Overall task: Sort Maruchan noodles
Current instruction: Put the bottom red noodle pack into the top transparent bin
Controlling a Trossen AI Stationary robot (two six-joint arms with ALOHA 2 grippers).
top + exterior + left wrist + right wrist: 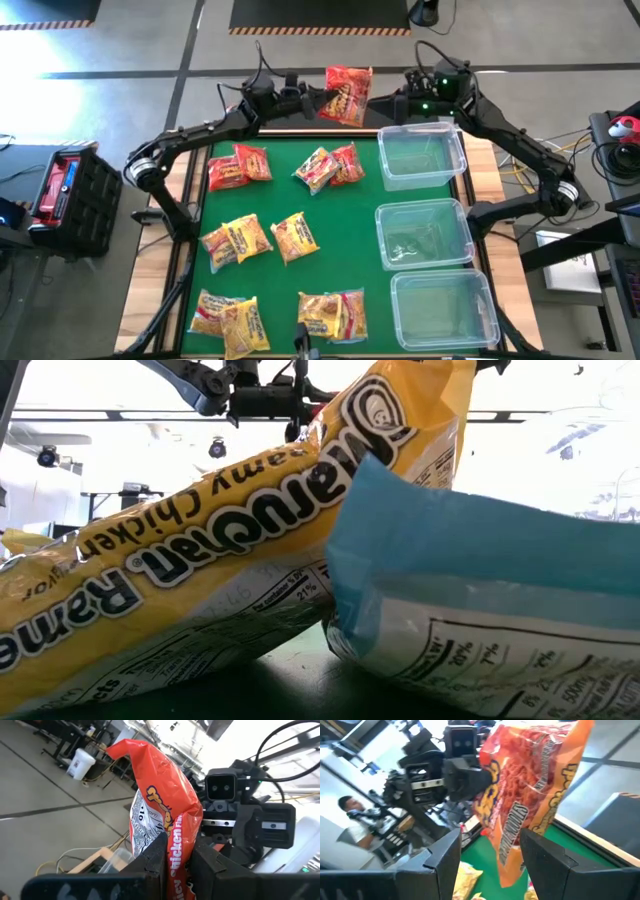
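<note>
A red Maruchan packet (pixel 348 95) is held in the air over the table's far edge, between my two arms. My left gripper (pixel 318 97) is shut on it from the left; the left wrist view shows the packet (pixel 160 795) reaching out past the gripper (pixel 177 865). My right gripper (pixel 392 105) is open just right of it. In the right wrist view its fingers (pixel 490 865) stand on either side of the packet's (pixel 530 785) near end. Whether they touch it cannot be told. Other packets lie flat on the green mat. My left gripper pinches the red packet's end (pixel 172 852) between its two fingers. The fingers come in level from the table's left. The packet is lifted clear of the table and sticks out beyond the fingertips toward the right arm.
Red packets (pixel 238 165), a red and yellow pair (pixel 328 167) and yellow ones (pixel 237 240) (pixel 294 238) (pixel 228 320) (pixel 333 313) lie on the mat. Three clear bins (pixel 458 150) (pixel 466 235) (pixel 488 308) line the right side. A yellow packet (pixel 200 560) and a blue-white one (pixel 480 590) fill the low view. A person (pixel 355 815) sits beyond the table.
</note>
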